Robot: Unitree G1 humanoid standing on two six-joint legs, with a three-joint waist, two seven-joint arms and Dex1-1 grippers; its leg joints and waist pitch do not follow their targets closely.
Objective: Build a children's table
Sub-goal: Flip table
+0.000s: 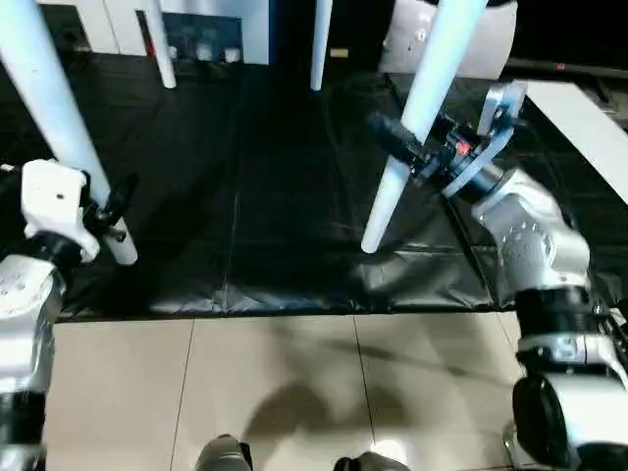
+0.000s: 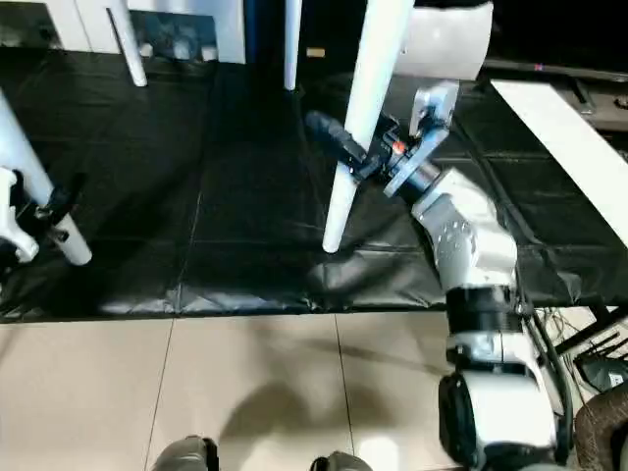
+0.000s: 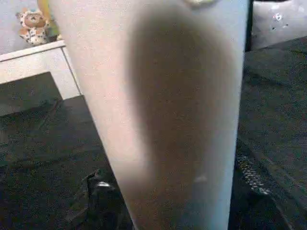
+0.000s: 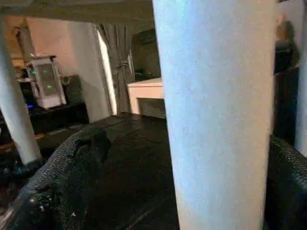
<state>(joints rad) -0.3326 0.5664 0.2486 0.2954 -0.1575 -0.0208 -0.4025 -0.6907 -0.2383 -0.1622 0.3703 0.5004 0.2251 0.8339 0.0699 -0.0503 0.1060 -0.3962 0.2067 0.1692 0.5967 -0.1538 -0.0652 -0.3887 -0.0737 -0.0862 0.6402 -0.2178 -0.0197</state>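
Table leg [image 1: 417, 118] between wide right jaws; left jaws apparently gripping another leg [image 1: 59, 128].

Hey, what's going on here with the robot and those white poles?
The robot is putting together a white table. The table stands on four legs over a black mat, with the top partly in view above. The left gripper is on the near-left leg, low down. The right gripper stands wide around the near-right leg; whether it is squeezing is unclear. Two far legs stand behind.
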